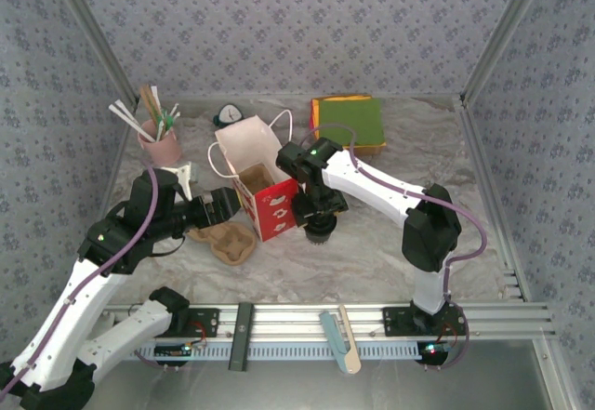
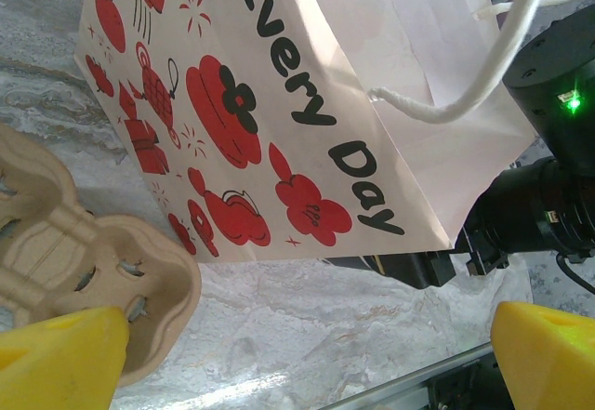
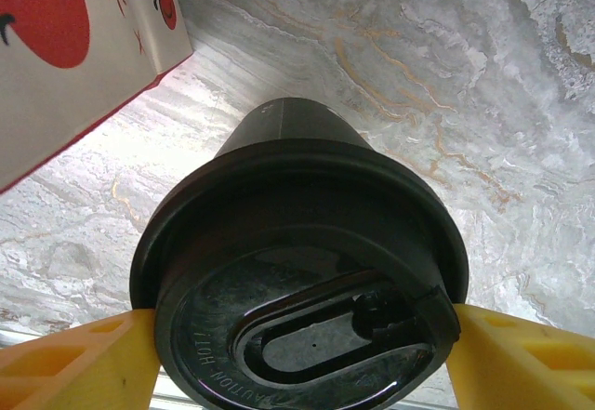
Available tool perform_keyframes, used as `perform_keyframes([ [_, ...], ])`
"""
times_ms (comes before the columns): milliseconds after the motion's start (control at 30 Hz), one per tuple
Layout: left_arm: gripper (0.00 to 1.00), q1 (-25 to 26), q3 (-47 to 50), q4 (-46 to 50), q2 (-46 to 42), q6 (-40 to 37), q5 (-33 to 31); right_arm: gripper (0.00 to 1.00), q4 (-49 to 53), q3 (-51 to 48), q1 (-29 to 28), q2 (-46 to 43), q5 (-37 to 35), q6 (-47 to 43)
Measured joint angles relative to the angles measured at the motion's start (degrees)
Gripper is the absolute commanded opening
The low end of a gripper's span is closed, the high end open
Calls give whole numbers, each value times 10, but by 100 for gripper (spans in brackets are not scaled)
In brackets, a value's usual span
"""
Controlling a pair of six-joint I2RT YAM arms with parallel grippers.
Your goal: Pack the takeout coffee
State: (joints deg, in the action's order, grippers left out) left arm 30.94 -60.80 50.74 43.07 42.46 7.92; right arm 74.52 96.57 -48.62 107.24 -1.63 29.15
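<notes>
Far left: pink cup [image 1: 160, 145] with straws and sticks, upright on the table [image 1: 372, 252].

Left gripper [image 1: 223, 207]: jaws wide, nothing between them. It hovers just left of the bag, over the carrier's far edge.

Carrier [image 1: 230, 241]: brown moulded card, flat on the table, near left of the bag. Its wells are bare in the left wrist view.

Bag [image 1: 256, 164]: white paper with red print and cord handles, upright and mouth open, centre of the table.

Lidded cup [image 3: 297, 271]: dark with a black lid, just right of the bag's near corner. Whether it rests on the table or is lifted I cannot tell.

Right gripper [image 1: 319, 217]: set over the lidded cup. Its yellow fingers [image 3: 65, 363] flank the lid's rim on both sides, closing but not yet gripping it.

Far right of centre: a flat green pad [image 1: 350, 117] on an orange one, well apart from the bag.
</notes>
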Motion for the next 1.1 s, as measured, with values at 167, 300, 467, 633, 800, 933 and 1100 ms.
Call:
perform_keyframes([
  [167,100,0,0,0,2,0,0,73,0,0,0,0,0,0],
  [300,100,0,0,0,2,0,0,67,0,0,0,-2,0,0],
  [467,100,0,0,0,2,0,0,65,1,0,0,-3,0,0],
  [633,100,0,0,0,2,0,0,65,1,0,0,-3,1,0],
  [800,100,0,0,0,2,0,0,65,1,0,0,-4,1,0],
  [933,100,0,0,0,2,0,0,65,1,0,0,-5,0,0],
  [1100,100,0,0,0,2,0,-8,66,3,0,3,-12,0,0],
])
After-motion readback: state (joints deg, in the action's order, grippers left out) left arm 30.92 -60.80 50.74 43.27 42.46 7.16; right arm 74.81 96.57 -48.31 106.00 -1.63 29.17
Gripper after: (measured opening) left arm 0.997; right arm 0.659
